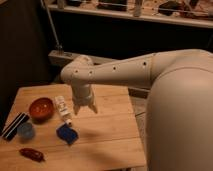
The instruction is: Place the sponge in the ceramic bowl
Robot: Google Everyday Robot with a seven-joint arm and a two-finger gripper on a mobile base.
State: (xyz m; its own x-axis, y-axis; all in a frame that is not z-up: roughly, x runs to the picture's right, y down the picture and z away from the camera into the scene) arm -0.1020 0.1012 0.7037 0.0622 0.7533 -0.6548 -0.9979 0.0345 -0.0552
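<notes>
The sponge (67,133), a small dark blue block, lies on the wooden table (110,135) left of centre. The ceramic bowl (41,108), round and reddish-brown, sits near the table's left rear with nothing in it. My gripper (85,109) hangs from the white arm above the table, pointing down, to the right of the bowl and up and right of the sponge. It is apart from both and holds nothing.
A white tube or bottle (63,109) lies between bowl and gripper. A light blue cup (26,131) and a dark striped object (14,125) sit at the left edge. A dark red elongated object (32,154) lies near the front left. My white arm body (180,115) fills the right.
</notes>
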